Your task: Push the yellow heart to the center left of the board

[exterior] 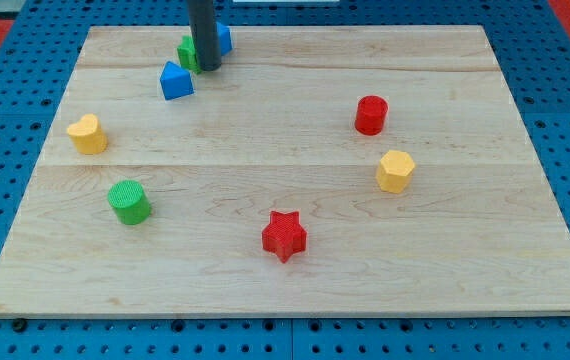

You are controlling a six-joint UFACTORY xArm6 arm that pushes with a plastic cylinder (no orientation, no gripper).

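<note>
Wooden worktop (295, 270) on blue pegboard. Nearest you: red star (284, 235), green cylinder (129, 201). Yellow heart (87, 133) sits centre left. Farther: blue wedge (175, 80). Your tip (208, 66), a plain rod with no jaws, touches the green block (187, 52).

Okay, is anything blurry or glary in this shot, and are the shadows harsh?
Camera view: sharp throughout, the yellow heart and red star crisp-edged; no glare on the wooden board; lighting even, with only faint soft shadows beside the blocks; my tip sits between the green block and blue cube.
</note>
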